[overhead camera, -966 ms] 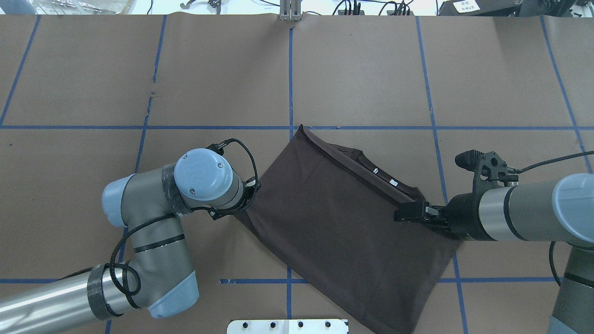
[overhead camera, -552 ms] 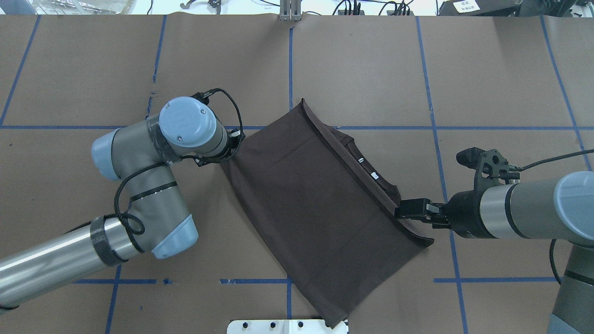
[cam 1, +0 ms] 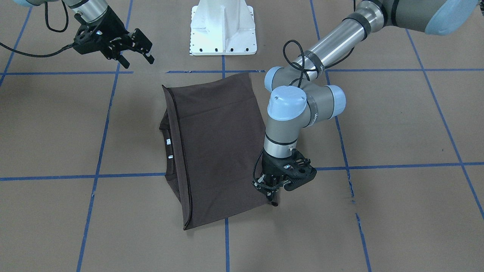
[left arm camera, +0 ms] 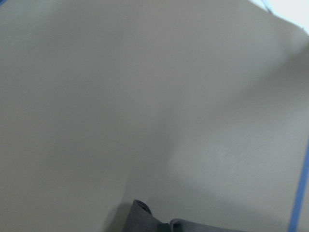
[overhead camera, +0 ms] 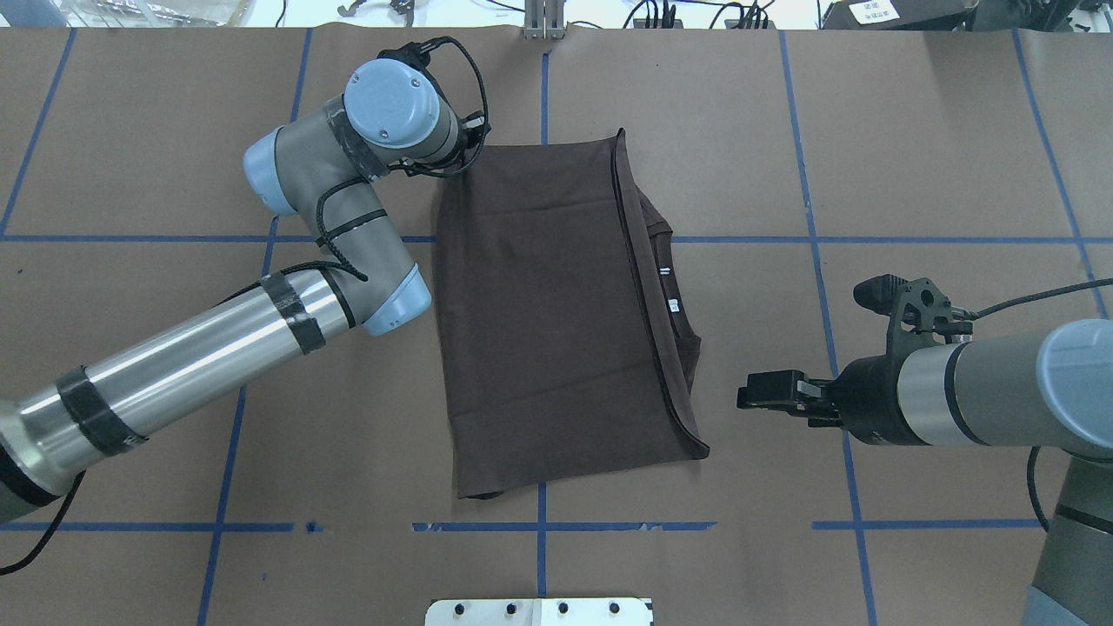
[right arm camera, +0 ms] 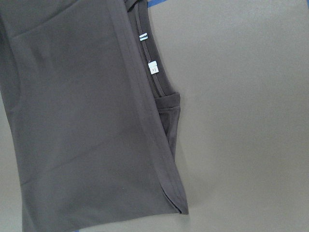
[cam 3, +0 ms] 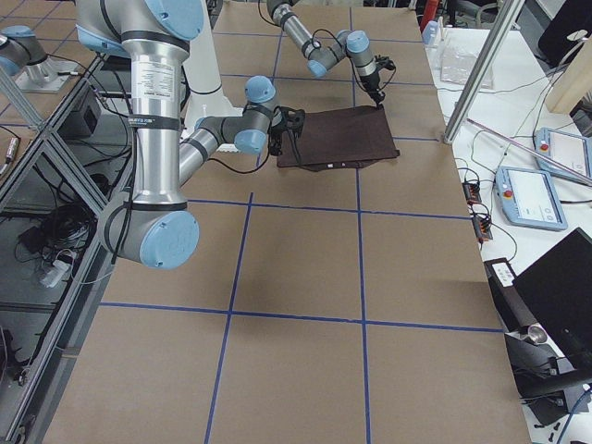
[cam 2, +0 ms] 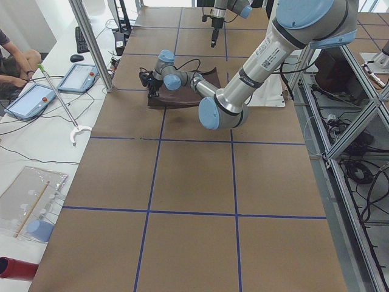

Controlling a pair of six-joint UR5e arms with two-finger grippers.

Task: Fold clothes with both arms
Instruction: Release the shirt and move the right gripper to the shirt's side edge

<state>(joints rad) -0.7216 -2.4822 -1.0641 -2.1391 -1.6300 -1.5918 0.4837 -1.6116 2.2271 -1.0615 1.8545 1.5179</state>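
The dark brown T-shirt [overhead camera: 539, 330] is lying flat near the middle of the paper-covered table [overhead camera: 913, 174], folded into a rough rectangle that is crossing two blue tape lines [overhead camera: 748, 239]. A top layer is covering most of it. Along the robot's right-hand side the ribbed collar [overhead camera: 668, 261] is peeking out from under that layer, and the right wrist view is showing two small white labels [right arm camera: 153, 67] sewn inside it.

The left gripper [cam 1: 273, 198] is pointing down at the shirt's far corner on the robot's left side. In the front-facing view its fingers are sitting together right at that corner and appear to be pinching the cloth, though the black wrist housing is hiding most of them. In the overhead view the left arm's blue joint cap [overhead camera: 391, 91] is covering the gripper partly. The left wrist camera is catching only a small rolled edge of fabric [left arm camera: 145, 215] at the bottom of its picture, with bare brown paper above.

The right gripper [cam 1: 138, 59] is hovering near the shirt's near right-hand corner but clear of it, touching no cloth. Its fingers are standing apart with nothing between them.

The white pedestal [cam 1: 223, 26] is standing at the robot's edge of the table.
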